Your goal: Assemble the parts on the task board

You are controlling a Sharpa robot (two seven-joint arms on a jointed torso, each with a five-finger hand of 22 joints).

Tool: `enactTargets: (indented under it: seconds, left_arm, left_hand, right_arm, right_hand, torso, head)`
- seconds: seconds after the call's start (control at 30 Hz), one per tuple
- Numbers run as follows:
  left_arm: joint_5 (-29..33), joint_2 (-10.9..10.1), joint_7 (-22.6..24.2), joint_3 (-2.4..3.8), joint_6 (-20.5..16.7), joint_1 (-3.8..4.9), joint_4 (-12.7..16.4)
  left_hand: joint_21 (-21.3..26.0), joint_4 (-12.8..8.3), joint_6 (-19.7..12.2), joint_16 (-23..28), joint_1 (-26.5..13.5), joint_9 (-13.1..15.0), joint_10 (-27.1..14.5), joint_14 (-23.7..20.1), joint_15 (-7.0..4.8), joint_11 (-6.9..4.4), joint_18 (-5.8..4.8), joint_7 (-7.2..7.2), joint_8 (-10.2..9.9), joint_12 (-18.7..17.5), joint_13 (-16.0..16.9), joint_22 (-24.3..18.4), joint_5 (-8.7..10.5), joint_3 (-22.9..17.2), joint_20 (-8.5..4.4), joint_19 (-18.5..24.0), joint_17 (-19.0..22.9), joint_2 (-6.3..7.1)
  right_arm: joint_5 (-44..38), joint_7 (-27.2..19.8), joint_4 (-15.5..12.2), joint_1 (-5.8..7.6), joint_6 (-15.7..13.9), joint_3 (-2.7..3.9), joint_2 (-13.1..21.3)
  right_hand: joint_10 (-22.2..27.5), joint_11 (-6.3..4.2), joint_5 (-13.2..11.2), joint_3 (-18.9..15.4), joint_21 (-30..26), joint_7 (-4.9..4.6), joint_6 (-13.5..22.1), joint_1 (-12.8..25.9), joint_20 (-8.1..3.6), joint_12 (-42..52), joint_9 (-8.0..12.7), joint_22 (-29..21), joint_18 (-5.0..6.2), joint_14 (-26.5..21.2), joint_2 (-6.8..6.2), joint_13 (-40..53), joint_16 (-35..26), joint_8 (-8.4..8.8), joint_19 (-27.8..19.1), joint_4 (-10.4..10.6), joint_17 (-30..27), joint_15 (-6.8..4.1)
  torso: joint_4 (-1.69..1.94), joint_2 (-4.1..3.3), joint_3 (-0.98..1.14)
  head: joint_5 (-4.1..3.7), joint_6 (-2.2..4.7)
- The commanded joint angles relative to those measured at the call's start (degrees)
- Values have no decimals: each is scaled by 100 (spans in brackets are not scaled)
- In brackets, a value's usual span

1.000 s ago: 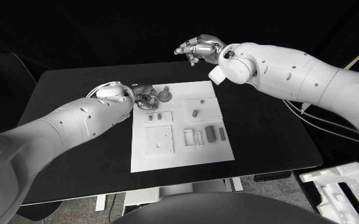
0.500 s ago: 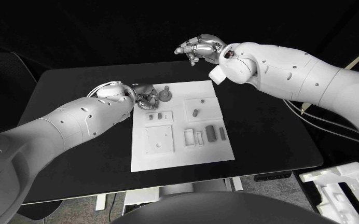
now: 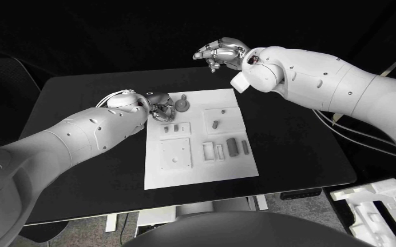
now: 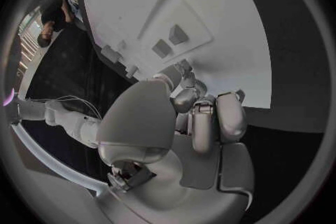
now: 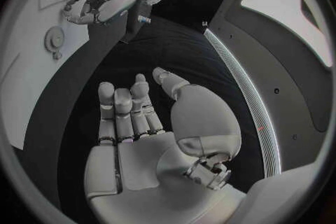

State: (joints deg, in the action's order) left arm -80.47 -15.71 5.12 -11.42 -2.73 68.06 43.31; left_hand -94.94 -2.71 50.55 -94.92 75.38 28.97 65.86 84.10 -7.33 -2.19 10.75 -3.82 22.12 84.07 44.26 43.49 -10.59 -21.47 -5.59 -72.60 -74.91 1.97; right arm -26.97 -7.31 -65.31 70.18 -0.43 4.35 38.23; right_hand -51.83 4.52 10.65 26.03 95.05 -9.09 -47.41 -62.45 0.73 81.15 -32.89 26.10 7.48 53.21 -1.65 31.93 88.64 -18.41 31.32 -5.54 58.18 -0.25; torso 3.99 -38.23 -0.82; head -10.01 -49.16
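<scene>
Early stage: my left robot hand [image 3: 159, 107] at white task board [image 3: 198, 167] far corner, grasp unclear; small grey parts [image 3: 233, 147] unassembled; right robot hand [image 3: 218, 52] raised, empty, released.

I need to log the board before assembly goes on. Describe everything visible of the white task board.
The white task board is a flat, matte rectangular plate lying on the black table, between the arms. Raised square and rectangular pads carry small grey parts; a round grey gear-like piece sits near its far edge. The left hand hovers at its far left corner; contact cannot be told.
</scene>
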Motion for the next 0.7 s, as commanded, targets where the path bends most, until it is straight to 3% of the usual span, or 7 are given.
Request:
enactTargets:
  seconds: [0.03,0.4,0.7]
  left_arm:
    - [-25,3,1,-3,81,-7,25]
    - [-24,-2,0,-5,32,-16,23]
    - [41,6,29,-5,-80,-31,11]
  left_hand:
    - [-815,-17,720,-880,-42,4,-181,1349,12,146,425,-449,12,35,9,9,-4,-36,-28,12,-1768,24]
    - [-808,-161,696,-860,-24,-16,-186,1322,10,134,425,-457,-48,33,17,35,4,20,-32,8,-1729,295]
    - [-805,-191,663,-853,-41,-28,-186,1314,10,134,425,-454,-78,31,19,42,6,53,-31,5,-1716,367]
  right_arm:
    - [-34,-53,-17,0,57,3,9]
    - [-34,-54,-13,0,62,3,4]
    - [-34,-54,-9,0,64,3,1]
  right_hand:
    - [25,-9,-17,31,630,-30,19,67,-13,35,-2,6,26,6,6,9,27,-28,-19,-3,8,-33]
    - [25,-9,-17,32,630,-30,19,68,-13,36,-2,6,26,6,6,9,27,-29,-19,-3,8,-34]
    - [25,-9,-17,32,630,-30,19,69,-13,36,-2,6,26,6,6,9,27,-29,-19,-3,8,-34]
  torso:
    - [-1,0,-4]
    - [1,0,-7]
    - [-5,-1,-3]
  head:
    - [2,-6]
    - [9,-8]
    - [15,3]
